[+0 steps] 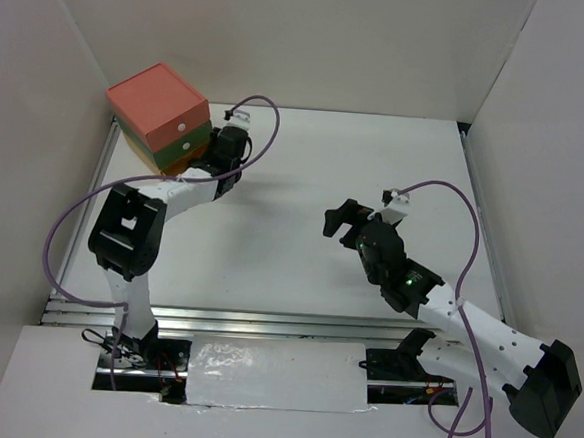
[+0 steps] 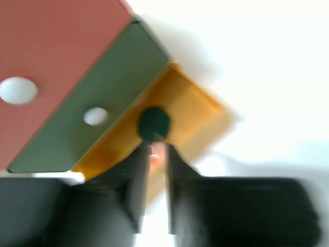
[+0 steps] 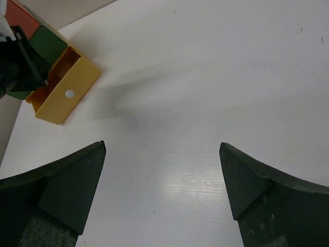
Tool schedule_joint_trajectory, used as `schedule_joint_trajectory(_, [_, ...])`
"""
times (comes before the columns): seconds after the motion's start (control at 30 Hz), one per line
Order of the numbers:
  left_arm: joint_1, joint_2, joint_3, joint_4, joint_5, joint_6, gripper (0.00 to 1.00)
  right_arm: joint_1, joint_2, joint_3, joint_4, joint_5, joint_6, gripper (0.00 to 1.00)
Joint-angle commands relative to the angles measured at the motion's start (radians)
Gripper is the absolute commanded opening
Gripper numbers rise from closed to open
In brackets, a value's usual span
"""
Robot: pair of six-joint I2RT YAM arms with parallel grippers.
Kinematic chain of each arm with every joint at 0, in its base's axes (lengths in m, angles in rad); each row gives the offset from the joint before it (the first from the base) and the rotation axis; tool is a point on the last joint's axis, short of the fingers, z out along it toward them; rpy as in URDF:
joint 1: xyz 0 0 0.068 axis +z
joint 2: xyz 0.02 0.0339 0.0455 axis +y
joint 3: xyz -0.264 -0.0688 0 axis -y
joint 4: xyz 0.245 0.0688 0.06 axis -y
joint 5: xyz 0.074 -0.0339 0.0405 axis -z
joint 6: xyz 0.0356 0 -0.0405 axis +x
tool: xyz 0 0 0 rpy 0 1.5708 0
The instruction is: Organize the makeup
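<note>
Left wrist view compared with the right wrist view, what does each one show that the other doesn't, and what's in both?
Only the left wrist view shows a dark green disc at the tips of the left jaws, over the yellow drawer, plus two white knobs on the drawer chest. Only the right wrist view shows the yellow drawer's own front knob, a wide stretch of table and the right jaws wide open. Both show that chest with its yellow drawer pulled out.

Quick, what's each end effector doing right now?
Left end effector: narrowly open, dark-green disc just past its tips.
Right end effector: wide open, empty.
</note>
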State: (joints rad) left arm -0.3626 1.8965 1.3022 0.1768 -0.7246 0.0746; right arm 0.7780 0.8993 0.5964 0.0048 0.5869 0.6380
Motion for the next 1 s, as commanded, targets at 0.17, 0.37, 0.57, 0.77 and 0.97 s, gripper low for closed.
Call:
schedule_joint_trajectory(0.17, [-0.062,-0.002,-0.107,-0.062,0.033,-0.104,0.00,-0.003,-0.014,0.008,0.063,0.005,0.002,1.00])
schedule_joint_trajectory(0.37, [-0.044,0.200,0.069,-0.198,-0.164,-0.093,0.00,-0.003,-0.008,0.010,0.061,0.008,-0.003,1.00])
schedule_joint_trajectory(0.57, [0.002,0.274,0.157,-0.218,-0.144,-0.050,0.00,-0.002,-0.017,0.000,0.070,0.013,-0.006,1.00])
schedule_joint_trajectory(0.77, [0.091,0.364,0.297,-0.290,-0.156,-0.065,0.00,-0.002,-0.010,0.002,0.069,0.010,-0.008,1.00])
schedule_joint_trajectory(0.97, [0.137,0.397,0.336,-0.309,-0.150,-0.137,0.00,-0.002,0.000,0.003,0.072,0.013,-0.011,1.00])
